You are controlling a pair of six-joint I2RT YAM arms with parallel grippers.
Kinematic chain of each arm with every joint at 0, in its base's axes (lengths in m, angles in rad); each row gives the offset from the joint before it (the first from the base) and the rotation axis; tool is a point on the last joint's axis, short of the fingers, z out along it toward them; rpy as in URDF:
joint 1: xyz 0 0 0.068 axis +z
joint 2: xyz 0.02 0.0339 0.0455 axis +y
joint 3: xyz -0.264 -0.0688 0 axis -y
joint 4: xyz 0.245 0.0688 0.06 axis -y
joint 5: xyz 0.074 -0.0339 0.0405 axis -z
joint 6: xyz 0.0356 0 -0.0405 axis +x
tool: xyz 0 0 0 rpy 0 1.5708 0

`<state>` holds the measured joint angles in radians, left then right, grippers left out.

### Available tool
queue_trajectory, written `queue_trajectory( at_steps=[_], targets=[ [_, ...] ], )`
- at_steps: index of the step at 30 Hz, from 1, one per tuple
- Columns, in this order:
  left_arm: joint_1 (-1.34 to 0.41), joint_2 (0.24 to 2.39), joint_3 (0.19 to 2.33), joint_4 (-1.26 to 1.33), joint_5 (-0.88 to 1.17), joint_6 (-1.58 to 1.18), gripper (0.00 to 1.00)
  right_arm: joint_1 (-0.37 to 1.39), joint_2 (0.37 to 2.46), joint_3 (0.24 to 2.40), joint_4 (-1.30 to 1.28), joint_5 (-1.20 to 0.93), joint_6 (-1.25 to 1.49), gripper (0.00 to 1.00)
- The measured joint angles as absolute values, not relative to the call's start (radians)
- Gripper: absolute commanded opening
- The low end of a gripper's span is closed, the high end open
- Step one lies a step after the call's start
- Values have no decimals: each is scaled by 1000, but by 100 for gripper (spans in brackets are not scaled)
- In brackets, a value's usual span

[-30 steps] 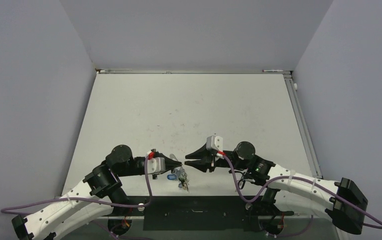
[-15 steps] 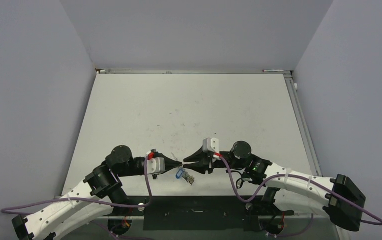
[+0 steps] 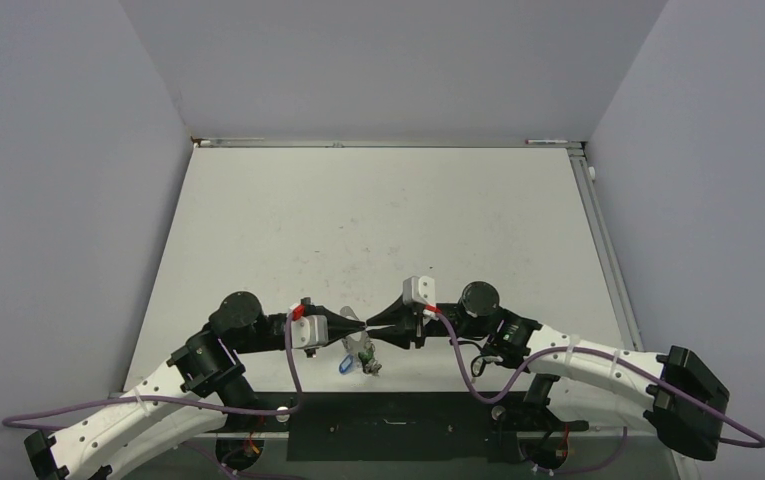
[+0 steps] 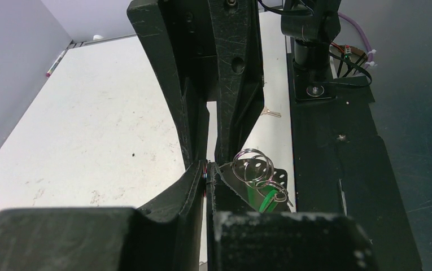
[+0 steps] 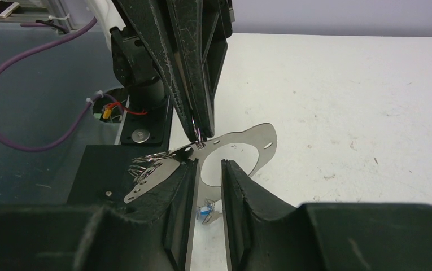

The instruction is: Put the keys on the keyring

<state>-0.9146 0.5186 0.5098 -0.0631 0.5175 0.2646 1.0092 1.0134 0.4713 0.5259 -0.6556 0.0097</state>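
My left gripper (image 3: 361, 327) is shut on a small ring at the rim of the keyring (image 5: 241, 145). The keyring is a flat silver piece with one big round hole and small holes along its edge. It hangs well above the table's near edge. Split rings (image 4: 253, 166) and a green tag (image 4: 267, 199) hang from it. The keys (image 3: 361, 358), one with a blue head (image 3: 344, 366), dangle below. My right gripper (image 3: 372, 322) faces the left one tip to tip. Its jaws stand slightly apart at the keyring's edge (image 5: 208, 169), with nothing clamped between them.
One small silver key (image 4: 270, 113) lies alone on the white table (image 3: 378, 220) near its front edge. The black base plate (image 3: 388, 425) with the arm mounts runs along that edge. Grey walls stand on the left, back and right.
My right gripper has moved only a little left, and its tips still almost meet the left gripper's. The left gripper rose a little with the keyring, and the hanging keys swung.
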Motion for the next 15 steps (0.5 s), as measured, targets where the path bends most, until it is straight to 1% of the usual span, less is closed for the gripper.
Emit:
queue_trajectory(
  at_steps=[10,12,15],
  targets=[
    [-915,521,507,-63,517,265,0,1010,955,476,498,-627,-11,24],
    [-915,521,506,-63,517,265,0,1010,951,480,490,-609,-14,29],
    [-915,523,506,-64,516,265,0,1009,927,487,451,-560,-15,40]
  ],
)
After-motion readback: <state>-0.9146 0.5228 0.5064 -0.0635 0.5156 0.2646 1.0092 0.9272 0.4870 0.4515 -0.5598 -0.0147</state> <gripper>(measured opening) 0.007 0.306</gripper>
